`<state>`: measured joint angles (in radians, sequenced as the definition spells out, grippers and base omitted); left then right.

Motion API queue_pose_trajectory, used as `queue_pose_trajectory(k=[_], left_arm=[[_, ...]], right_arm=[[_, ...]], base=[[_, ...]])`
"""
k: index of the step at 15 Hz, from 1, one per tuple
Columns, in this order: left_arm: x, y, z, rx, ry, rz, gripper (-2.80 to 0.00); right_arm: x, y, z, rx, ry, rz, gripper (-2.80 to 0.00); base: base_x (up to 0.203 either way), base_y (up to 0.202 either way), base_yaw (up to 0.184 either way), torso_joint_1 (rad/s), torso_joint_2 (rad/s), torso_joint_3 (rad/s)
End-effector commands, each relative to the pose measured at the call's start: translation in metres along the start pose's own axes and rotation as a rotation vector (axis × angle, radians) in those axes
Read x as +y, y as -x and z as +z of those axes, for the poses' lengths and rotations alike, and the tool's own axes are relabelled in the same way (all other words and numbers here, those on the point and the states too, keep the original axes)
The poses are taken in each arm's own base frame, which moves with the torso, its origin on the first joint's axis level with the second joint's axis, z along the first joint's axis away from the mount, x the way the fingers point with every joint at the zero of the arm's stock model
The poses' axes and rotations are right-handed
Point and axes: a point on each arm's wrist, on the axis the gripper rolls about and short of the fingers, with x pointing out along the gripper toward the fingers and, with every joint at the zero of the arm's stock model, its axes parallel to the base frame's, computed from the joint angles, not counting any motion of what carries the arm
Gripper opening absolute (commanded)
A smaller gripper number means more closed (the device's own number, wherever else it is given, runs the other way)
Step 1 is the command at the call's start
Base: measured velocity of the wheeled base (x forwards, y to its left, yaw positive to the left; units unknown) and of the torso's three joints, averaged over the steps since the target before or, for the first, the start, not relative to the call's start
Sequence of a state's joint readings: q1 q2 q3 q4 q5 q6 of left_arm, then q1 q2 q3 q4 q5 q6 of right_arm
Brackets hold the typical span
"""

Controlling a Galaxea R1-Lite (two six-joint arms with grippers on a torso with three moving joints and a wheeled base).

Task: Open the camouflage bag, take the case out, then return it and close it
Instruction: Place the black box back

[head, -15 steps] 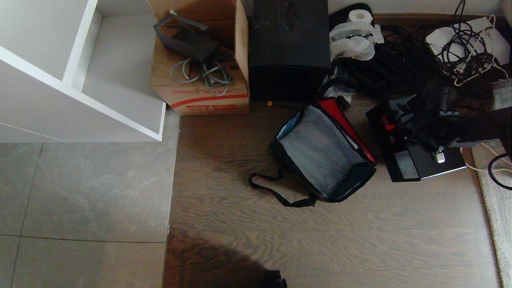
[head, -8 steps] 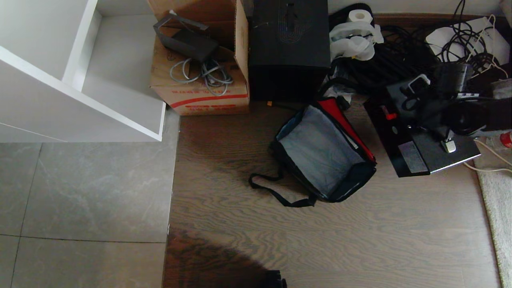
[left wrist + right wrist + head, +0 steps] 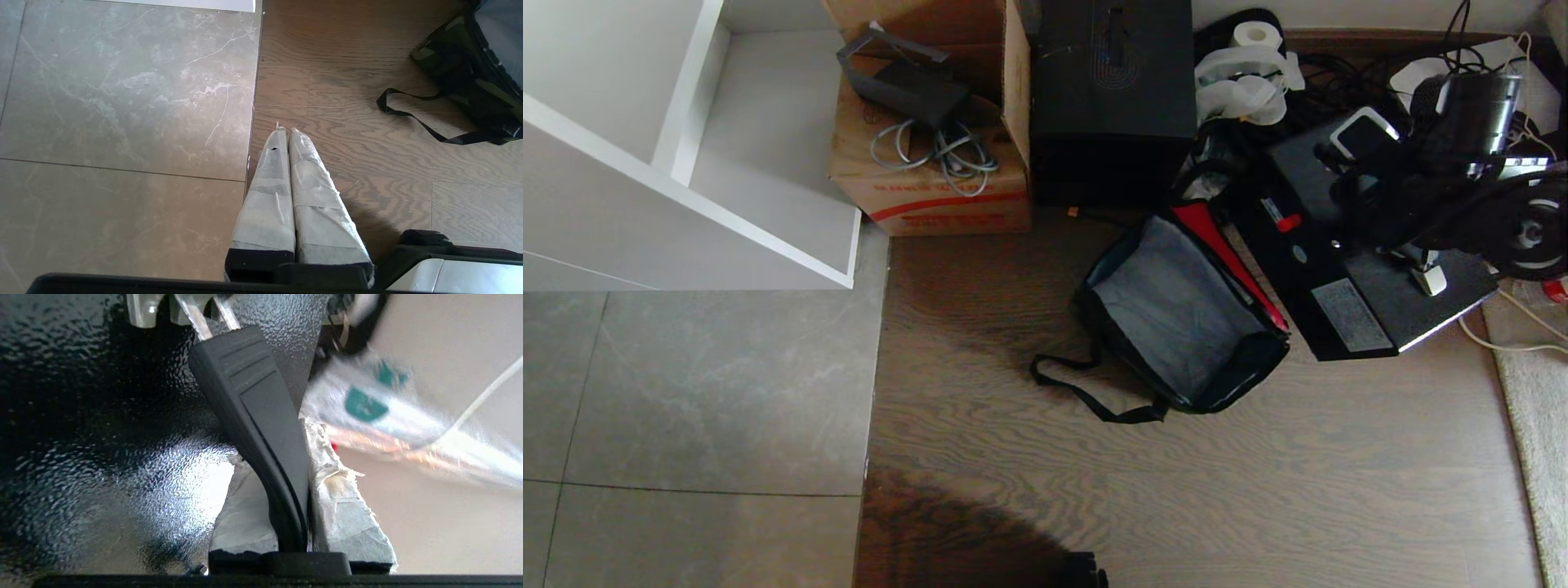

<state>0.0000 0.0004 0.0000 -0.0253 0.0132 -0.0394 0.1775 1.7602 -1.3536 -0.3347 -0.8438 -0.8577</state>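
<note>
Now the right tool (image 3: 286, 490) is gripping the case (image 3: 1347, 278) by its black bar handle (image 3: 257, 416) and lifting it back toward the camouflage bag (image 3: 1176, 327), higher than a moment ago. Meanwhile the bag is lying open and empty on the wooden floor (image 3: 1094, 490), so removal is done and the return is under way. Parked low, the left tool (image 3: 288, 134) is hanging closed and empty.

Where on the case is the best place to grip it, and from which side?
Grip the case by its bar handle, from the handle edge, away from the bag. The bar stands off the flat body, so fingers fit either side; the right gripper holds it this way.
</note>
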Motion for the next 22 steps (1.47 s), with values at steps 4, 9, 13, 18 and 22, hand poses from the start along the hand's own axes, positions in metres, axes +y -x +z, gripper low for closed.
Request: queue_pose_trajectory(k=[4, 9, 13, 18, 22], left_arm=[[0.0, -0.001, -0.003, 0.008, 0.0, 0.001, -2.8], [0.0, -0.001, -0.003, 0.008, 0.0, 0.001, -2.8], [0.0, -0.001, -0.003, 0.008, 0.0, 0.001, -2.8], [0.0, -0.001, -0.003, 0.008, 0.0, 0.001, -2.8], [0.0, -0.001, -0.003, 0.008, -0.001, 0.001, -2.8]], right_arm=[[-0.005, 0.044, 0.009, -0.097, -0.019, 0.052, -2.8], [0.025, 0.069, 0.019, -0.169, 0.015, 0.14, -2.8], [0.051, 0.081, 0.028, -0.213, 0.028, 0.187, -2.8], [0.084, 0.087, 0.032, -0.244, 0.03, 0.223, -2.8], [0.097, 0.087, 0.035, -0.261, 0.037, 0.243, -2.8]], base=[[0.0, 0.0, 0.0, 0.0, 0.0, 0.0], [0.0, 0.0, 0.0, 0.0, 0.0, 0.0], [0.0, 0.0, 0.0, 0.0, 0.0, 0.0], [0.0, 0.0, 0.0, 0.0, 0.0, 0.0], [0.0, 0.0, 0.0, 0.0, 0.0, 0.0]])
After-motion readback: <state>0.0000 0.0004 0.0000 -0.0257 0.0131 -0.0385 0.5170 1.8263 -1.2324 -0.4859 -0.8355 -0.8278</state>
